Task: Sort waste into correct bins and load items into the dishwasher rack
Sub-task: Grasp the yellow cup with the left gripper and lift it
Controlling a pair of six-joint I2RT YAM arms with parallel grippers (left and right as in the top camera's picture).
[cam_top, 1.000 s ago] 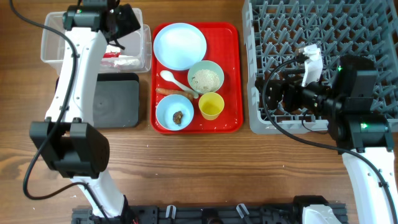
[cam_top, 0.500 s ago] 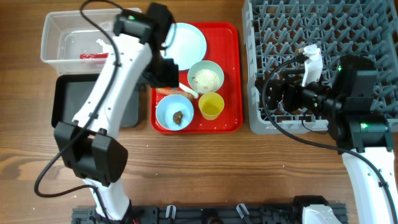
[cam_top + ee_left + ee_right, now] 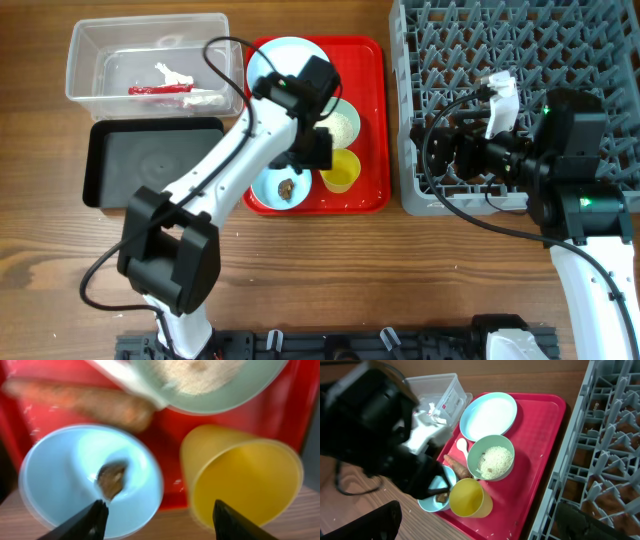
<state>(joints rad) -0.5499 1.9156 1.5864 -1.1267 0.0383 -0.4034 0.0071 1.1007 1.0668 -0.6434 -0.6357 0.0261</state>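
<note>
While hanging over the near end of the red tray point(image 3: 372, 70): left gripper point(image 3: 161, 515), jaws apart, nothing held, one fingertip above pale blue bowl point(image 3: 60, 485) with brown lump point(image 3: 111, 479), other above yellow cup point(image 3: 245, 480). Right gripper point(image 3: 485, 521) spread wide, empty, over dishwasher rack point(image 3: 450, 30). Overhead: left arm point(image 3: 230, 160) across spoon and carrot. Right wrist view past it: white spoon point(image 3: 462, 446), carrot piece point(image 3: 456, 464), rice point(image 3: 495, 460) in mint bowl point(image 3: 479, 450), plate point(image 3: 488, 415). Overhead also: wrapper point(image 3: 155, 90), white scraps point(image 3: 172, 72) in clear tub point(image 3: 80, 60); black tray point(image 3: 150, 160) alongside.
</note>
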